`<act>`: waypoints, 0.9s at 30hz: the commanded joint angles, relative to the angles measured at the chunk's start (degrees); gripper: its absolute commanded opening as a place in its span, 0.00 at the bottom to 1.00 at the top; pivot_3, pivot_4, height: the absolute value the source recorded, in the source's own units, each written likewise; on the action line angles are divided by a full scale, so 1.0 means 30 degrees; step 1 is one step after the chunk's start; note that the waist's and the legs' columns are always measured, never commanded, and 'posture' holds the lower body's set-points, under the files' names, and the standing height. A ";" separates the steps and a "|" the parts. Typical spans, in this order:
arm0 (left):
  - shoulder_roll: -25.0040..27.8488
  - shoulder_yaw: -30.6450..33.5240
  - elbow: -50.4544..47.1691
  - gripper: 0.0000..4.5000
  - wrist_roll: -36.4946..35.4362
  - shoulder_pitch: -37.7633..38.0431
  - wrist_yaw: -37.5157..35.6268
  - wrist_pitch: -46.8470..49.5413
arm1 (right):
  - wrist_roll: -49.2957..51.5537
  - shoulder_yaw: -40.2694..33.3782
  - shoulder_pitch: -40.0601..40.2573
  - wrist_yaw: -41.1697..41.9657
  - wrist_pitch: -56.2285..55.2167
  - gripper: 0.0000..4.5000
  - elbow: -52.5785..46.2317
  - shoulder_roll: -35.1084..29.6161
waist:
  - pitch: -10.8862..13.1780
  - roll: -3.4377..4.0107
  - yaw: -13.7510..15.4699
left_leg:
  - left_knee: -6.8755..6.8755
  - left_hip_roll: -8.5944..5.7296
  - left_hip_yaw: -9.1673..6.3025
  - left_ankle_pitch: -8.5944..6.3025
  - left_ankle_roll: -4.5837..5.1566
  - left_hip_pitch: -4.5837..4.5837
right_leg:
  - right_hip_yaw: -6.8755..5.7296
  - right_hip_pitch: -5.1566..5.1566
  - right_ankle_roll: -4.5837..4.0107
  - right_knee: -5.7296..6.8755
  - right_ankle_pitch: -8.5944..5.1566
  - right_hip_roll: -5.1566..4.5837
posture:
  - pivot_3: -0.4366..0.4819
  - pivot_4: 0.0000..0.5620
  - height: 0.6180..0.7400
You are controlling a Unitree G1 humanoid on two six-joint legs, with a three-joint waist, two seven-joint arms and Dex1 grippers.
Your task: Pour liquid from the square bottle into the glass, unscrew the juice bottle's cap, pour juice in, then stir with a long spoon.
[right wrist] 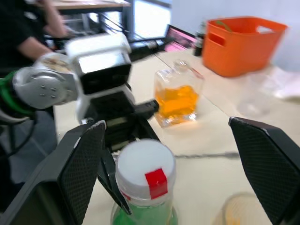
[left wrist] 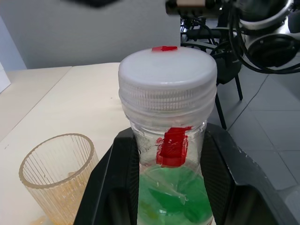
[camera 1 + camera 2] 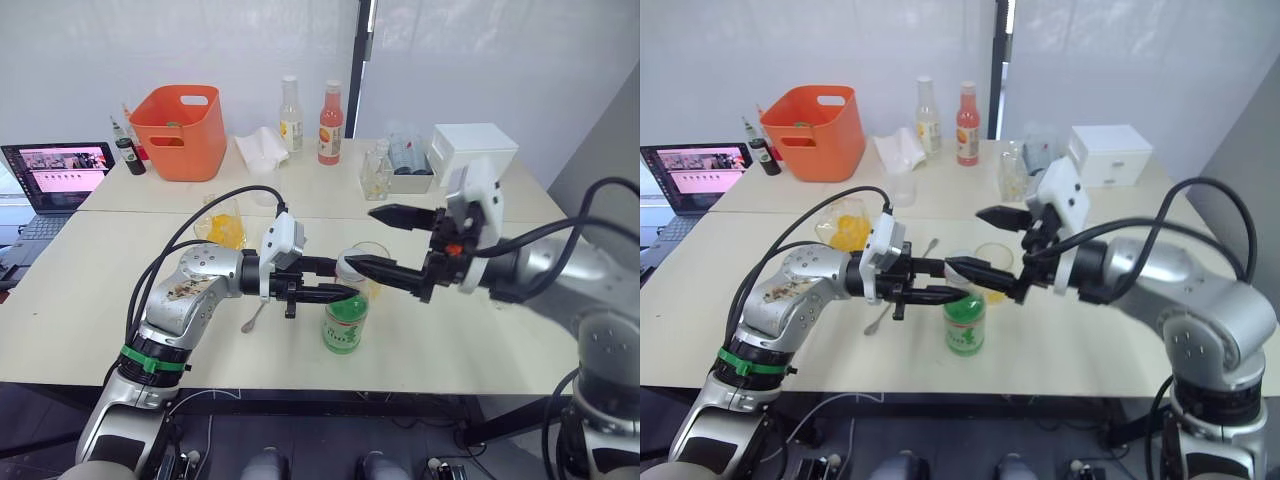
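Surface (image 3: 520, 330): pale and wide, it carried every task thing near its front edge, with an orange basket (image 3: 183, 130) and spare bottles well back.
Right tool (image 3: 385, 243): its two black fingers were spread wide, one above and one beside the bottle's top, closing on nothing. It hung around the cap without touching it, as the right wrist view showed.
Left tool (image 3: 330, 280): its fingers were pinching the neck of the juice bottle, one on each side, just under the cap threads.
Juice bottle (image 3: 345, 320): upright on the surface near the front edge, green liquid inside, held at the neck by the left tool.
Square bottle (image 3: 222, 225): standing behind the left arm, well apart from the work, orange liquid still inside.
Glass (image 2: 58, 176): just beside the juice bottle, upright, a little orange liquid at its bottom, so the first pour looked done.
Long spoon (image 3: 254, 318): lying flat on the surface under the left forearm, untouched.
Cap (image 2: 168, 75): white with a red mark, still screwed on.
Step in hand: unscrewing, I judged.
Risk: if the right tool closed off-centre, it could slip on the ribbed cap or shove the bottle sideways. With the glass so near, a tilted bottle could knock it over. A loose grip at the neck would let the bottle spin with the cap.
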 commanded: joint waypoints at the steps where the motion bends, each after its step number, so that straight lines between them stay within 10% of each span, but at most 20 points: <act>1: -0.0081 -0.0161 0.0304 0.30 0.0199 -0.0216 -0.0184 -0.0166 | 0.2362 -0.0815 0.0728 -0.3996 0.1280 0.99 -0.1846 0.0686 | 0.0000 0.0000 -0.0007 | 0.0002 0.0004 0.0000 0.0000 0.0000 0.0004 | -0.0001 0.0005 0.0000 -0.0001 0.0000 0.0004 | 0.48 0.27 0.79; 19: -0.0190 -0.0296 0.1176 0.30 0.0405 -0.0829 -0.0917 -0.0474 | 0.5649 0.0791 0.0040 -0.9457 0.0032 0.99 -0.1321 -0.0152 | 0.0000 0.0000 -0.0036 | 0.0019 0.0001 -0.0007 -0.0002 0.0009 -0.0012 | -0.0005 0.0021 0.0005 -0.0034 0.0002 0.0011 | 0.48 0.27 0.79; 27: -0.0169 -0.0285 0.0901 0.30 0.0372 -0.0725 -0.0778 -0.0348 | 0.5816 0.1347 0.0001 -0.9830 -0.0512 0.43 -0.0958 -0.0543 | 0.0000 0.0000 -0.0043 | 0.0019 0.0006 -0.0008 -0.0003 0.0009 -0.0012 | -0.0004 0.0022 0.0006 -0.0037 0.0003 0.0013 | 0.48 0.27 0.79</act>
